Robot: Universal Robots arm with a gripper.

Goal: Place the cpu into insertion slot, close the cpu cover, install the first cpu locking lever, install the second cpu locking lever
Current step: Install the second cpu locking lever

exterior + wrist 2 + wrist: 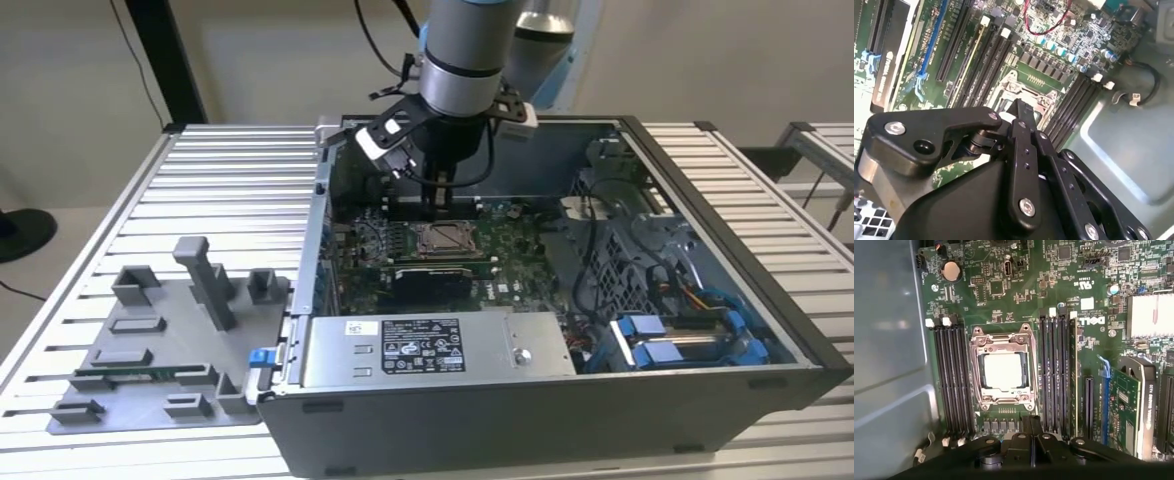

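Observation:
The cpu [1002,371], with its silvery top face up, lies in the insertion slot [445,240] on the green board inside the open computer case. The cpu cover [1004,344] lies flat around it, and the chip shows through its window. I cannot tell the locking levers apart from the socket's metal rim. My gripper [1031,426] hangs just above the board at the edge of the slot, shut with nothing between its black fingers. In the second wrist view the gripper [1020,109] hides part of the slot [1029,90].
Black memory slots [954,375] run along both sides of the socket. The case's metal walls [721,250] enclose the board. A grey power supply box [414,345] sits at the front, with blue drive clips [681,340] to the exterior view's right. A grey fixture tray [147,340] lies outside on the slatted table.

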